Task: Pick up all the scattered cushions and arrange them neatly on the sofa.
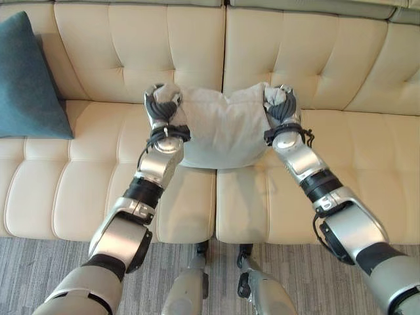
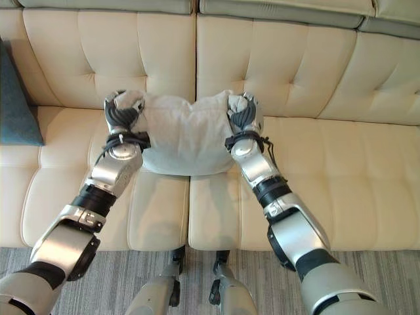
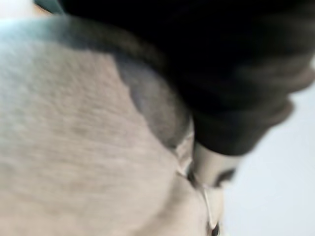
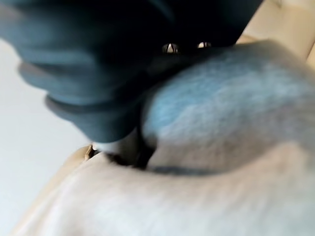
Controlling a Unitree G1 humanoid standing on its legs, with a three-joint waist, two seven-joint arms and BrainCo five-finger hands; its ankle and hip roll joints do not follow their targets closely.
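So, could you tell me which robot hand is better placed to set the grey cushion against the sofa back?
Neither alone: left robot hand and right robot hand each grip an upper corner of the grey cushion.

Silver-grey arms – black elbow bands; dark ribbed covers on left hand (image 1: 162, 104), right hand (image 1: 281, 105).

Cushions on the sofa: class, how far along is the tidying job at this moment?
Done: a teal cushion leans against the sofa backrest at the robot's left. In hand: the left hand and right hand grip the grey cushion by its upper corners over the seat. Left: releasing it neatly against the backrest.
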